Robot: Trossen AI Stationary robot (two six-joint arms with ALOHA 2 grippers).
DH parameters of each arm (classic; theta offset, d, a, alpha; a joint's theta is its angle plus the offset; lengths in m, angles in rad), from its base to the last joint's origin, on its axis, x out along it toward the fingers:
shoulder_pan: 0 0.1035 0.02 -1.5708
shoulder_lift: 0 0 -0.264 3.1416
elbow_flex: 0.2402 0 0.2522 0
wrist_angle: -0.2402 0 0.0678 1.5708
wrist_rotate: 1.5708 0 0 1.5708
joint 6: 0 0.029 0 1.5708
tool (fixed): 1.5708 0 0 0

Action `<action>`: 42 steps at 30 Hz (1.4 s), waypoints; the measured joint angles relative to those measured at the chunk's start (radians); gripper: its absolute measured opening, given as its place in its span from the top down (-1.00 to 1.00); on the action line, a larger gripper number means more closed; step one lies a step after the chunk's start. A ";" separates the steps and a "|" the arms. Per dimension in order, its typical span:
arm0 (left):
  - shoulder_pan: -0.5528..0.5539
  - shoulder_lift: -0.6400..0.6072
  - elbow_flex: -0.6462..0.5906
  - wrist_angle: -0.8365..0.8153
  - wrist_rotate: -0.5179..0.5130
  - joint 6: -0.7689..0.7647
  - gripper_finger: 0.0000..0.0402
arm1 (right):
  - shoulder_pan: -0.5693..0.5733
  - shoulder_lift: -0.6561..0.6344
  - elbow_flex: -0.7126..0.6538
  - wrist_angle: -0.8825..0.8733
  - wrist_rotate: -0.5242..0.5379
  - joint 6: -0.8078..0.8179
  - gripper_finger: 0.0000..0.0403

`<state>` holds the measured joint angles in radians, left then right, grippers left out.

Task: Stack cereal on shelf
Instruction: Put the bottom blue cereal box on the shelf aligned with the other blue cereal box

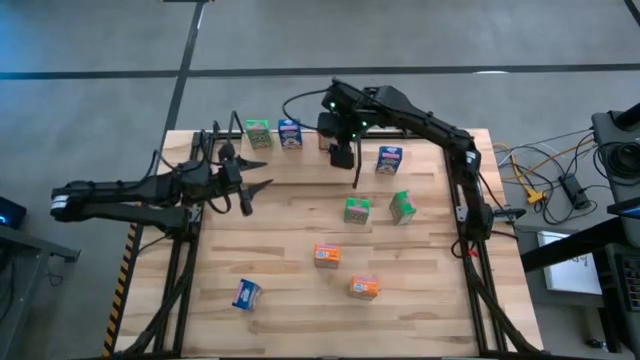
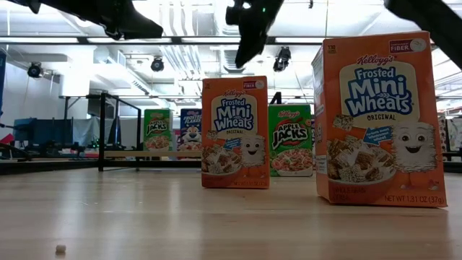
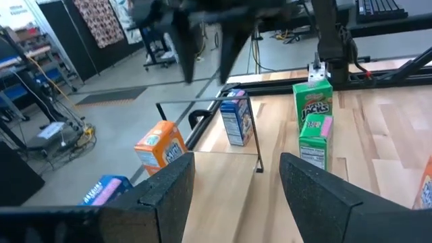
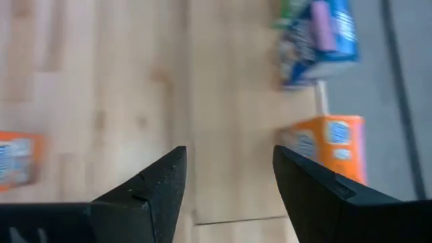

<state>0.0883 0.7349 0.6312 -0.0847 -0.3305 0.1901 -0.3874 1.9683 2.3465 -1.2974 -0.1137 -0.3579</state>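
Note:
On the shelf (image 1: 272, 146) at the table's far edge stand a green cereal box (image 1: 258, 133), a blue one (image 1: 290, 133) and an orange one (image 4: 331, 145). In the high view the right gripper partly hides the orange box. My right gripper (image 1: 342, 157) (image 4: 229, 158) hangs open above the table, just near of the orange box, holding nothing. My left gripper (image 1: 264, 177) (image 3: 236, 169) is open and empty over the table's left part, pointing right. Loose boxes stand on the table: blue (image 1: 389, 160), two green (image 1: 357, 210) (image 1: 402, 207), two orange (image 1: 327, 255) (image 1: 364, 288), and a blue one (image 1: 246, 294).
Black arm-mount frames run along the left (image 1: 180, 270) and right (image 1: 480, 270) table edges. A thin black wire bracket (image 3: 256, 138) stands at the shelf's end. Bare wood lies between the left gripper and the green boxes. Cables lie on the floor to the right (image 1: 545, 180).

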 joint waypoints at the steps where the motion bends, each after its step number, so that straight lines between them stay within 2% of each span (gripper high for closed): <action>1: 0.000 0.006 0.000 0.000 0.000 -0.009 0.00 | 0.016 -0.007 -0.003 -0.004 -0.011 0.004 -0.03; 7: 0.000 0.048 0.000 0.000 0.008 -0.082 0.00 | 0.108 -0.053 -0.069 -0.004 -0.019 0.009 -0.02; 13: -0.014 0.073 0.000 -0.026 0.077 -0.159 0.00 | 0.193 -0.135 -0.272 0.082 -0.018 0.053 -0.02; 22: -0.109 0.079 0.022 -0.182 0.087 -0.431 0.00 | 0.304 -0.310 -0.723 0.475 -0.017 0.072 -0.02; 27: -0.173 0.078 0.030 -0.212 0.087 -0.572 0.00 | 0.329 -0.403 -0.942 0.717 -0.017 0.046 -0.02; 38: -0.245 0.109 0.030 -0.193 0.064 -0.857 0.00 | 0.328 -0.653 -1.310 1.204 -0.015 -0.048 -0.02; 42: -0.245 0.143 0.030 -0.197 0.119 -1.049 0.00 | 0.324 -0.754 -1.420 1.396 -0.015 -0.109 -0.02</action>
<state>-0.1570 0.8783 0.6609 -0.2819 -0.2112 -0.8589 -0.0635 1.2143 0.9261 0.0983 -0.1291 -0.4670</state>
